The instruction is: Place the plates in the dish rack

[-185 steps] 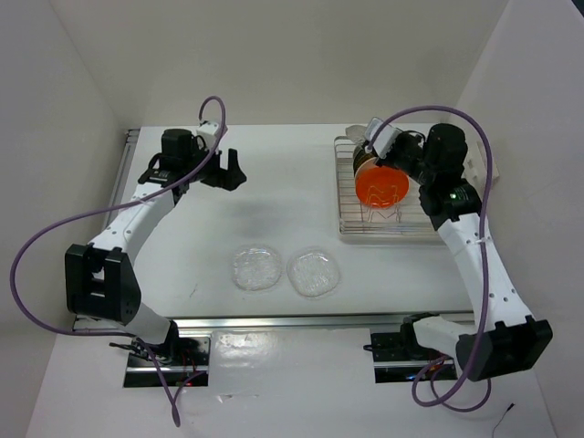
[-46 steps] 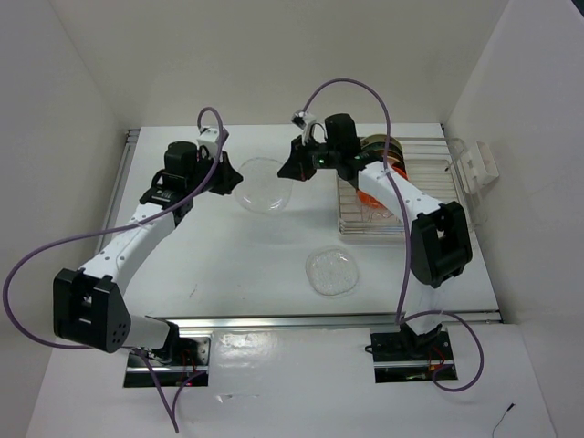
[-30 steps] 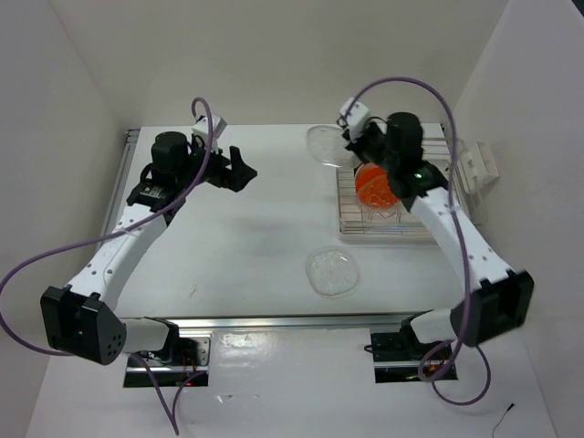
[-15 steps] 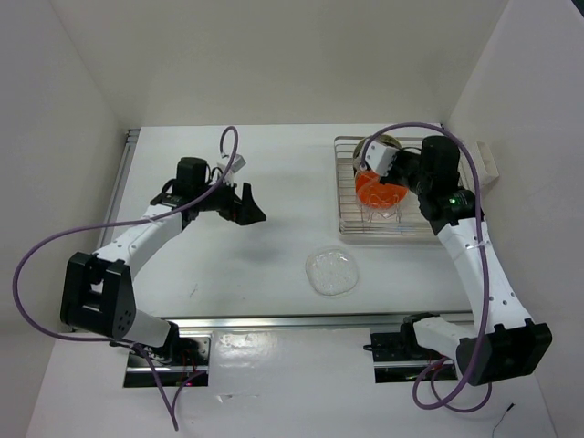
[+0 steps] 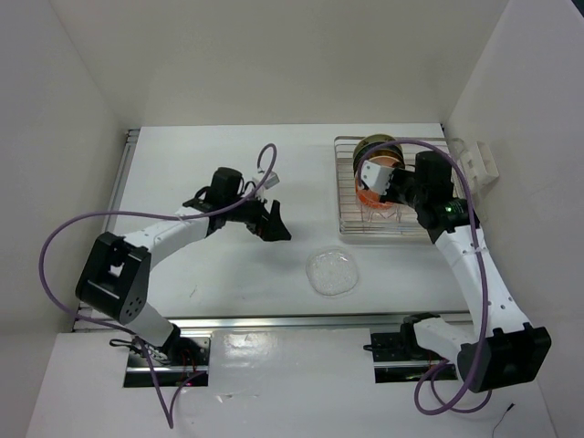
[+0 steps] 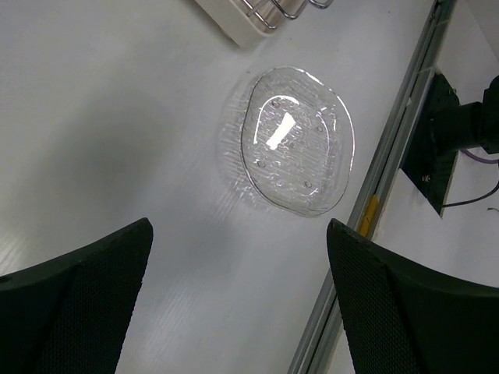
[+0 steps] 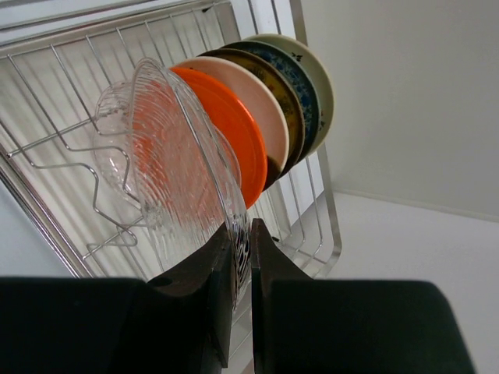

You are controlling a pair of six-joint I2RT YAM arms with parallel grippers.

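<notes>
Right gripper point(image 7: 242, 234): clamped on the rim of a clear glass plate point(image 7: 183, 156), held upright over the dish rack point(image 7: 54, 86), just beside the orange plate point(image 7: 238, 132). It would best be lowered straight into the free slot, parallel to its neighbours, and released only once seated. Left gripper point(image 6: 238, 226): jaws wide apart, empty, still short of the last glass plate point(image 6: 296, 140), which lies flat just off the rack's near edge.

Bright, even white light from above. Soft grey shadows lie on the table point(image 5: 228, 265). A glare streak gleams on the clear glass plate point(image 6: 292, 140); the close foreground is slightly blurred.
</notes>
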